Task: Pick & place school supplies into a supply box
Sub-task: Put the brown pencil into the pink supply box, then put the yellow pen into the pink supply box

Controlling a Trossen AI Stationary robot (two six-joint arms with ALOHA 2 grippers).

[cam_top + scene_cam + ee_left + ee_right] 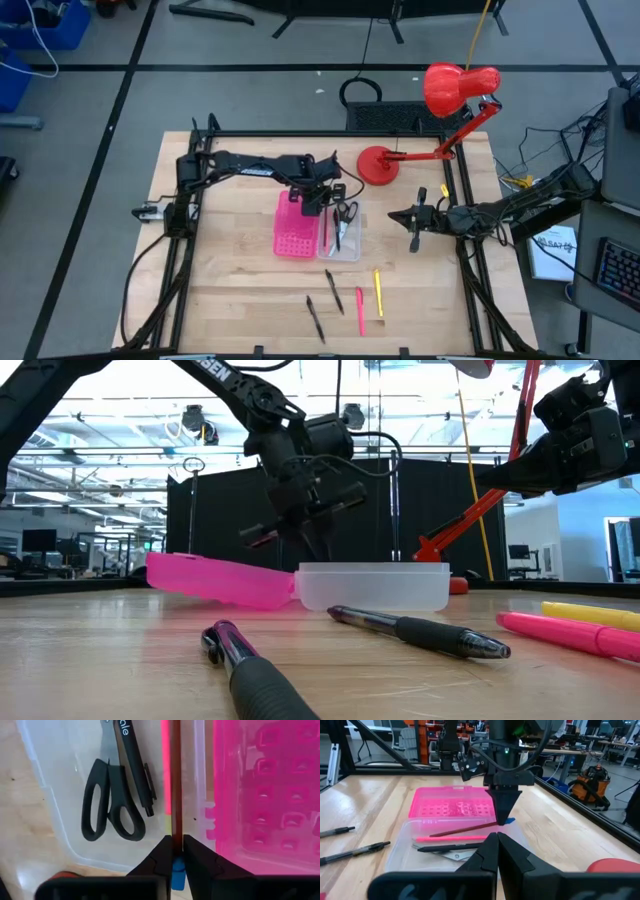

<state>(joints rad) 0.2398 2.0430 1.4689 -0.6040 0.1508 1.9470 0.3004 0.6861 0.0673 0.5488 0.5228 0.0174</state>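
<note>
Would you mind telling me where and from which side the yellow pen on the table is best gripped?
Grip the yellow pen around mid-barrel, coming straight down from above with the fingers closing across its width. It lies flat on the wood, apart from the pink pen beside it, so both long sides look free. The right gripper is nearer.

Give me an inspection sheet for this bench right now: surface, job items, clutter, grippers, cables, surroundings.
Surface: light wooden tabletop.
Job's things: flat plastic supply box with hot-pink grid half and clear tray half; black-handled scissors and a black pen inside; four pens loose on the table, including a yellow one and a pink one.
Clutter: red desk lamp.
Grippers: left gripper shut on a thin dark pencil over the tray; right gripper shut, beside the box.
Cables: black loop behind the table.
Surroundings: workshop room, dark screen.
</note>
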